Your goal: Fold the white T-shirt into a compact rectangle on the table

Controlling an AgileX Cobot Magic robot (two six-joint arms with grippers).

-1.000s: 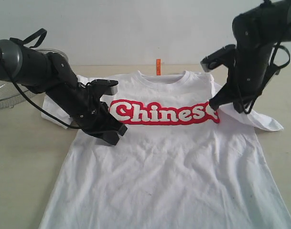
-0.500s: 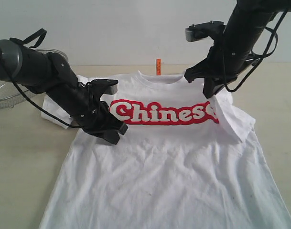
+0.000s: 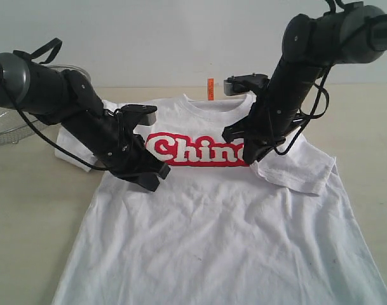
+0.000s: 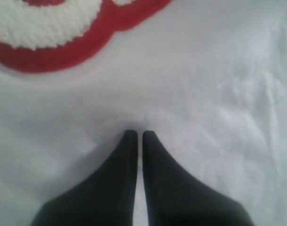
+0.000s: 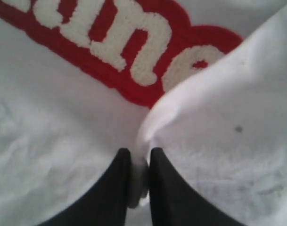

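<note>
Here the white T-shirt [image 3: 212, 222] lies face up on the table [image 3: 28, 210], collar at the far side, hem toward the near edge. Its right sleeve [image 3: 301, 171] is turned inward over the chest and covers the right end of the red-outlined lettering [image 3: 193, 150].

The right gripper [image 5: 139, 153] pinches a thin fold of that sleeve's cloth between its fingertips, low over the middle of the chest. The left gripper [image 4: 138, 134] has its jaws pressed together with nothing between them. Its tips rest on the fabric just near of the lettering's left end.

The grip takes only the edge of the fold, so I judge it could slip. The sleeve would then flop back outward, or land crooked.

The turned-in edge already runs at a slant. If it is set down this way, the side fold will probably not be straight, and the final rectangle would come out skewed.

Dragging the fold further left could also pull the cloth beneath into ridges. The left gripper pins only one spot, and the two grippers are near each other, so a longer sweep could make them collide.
</note>
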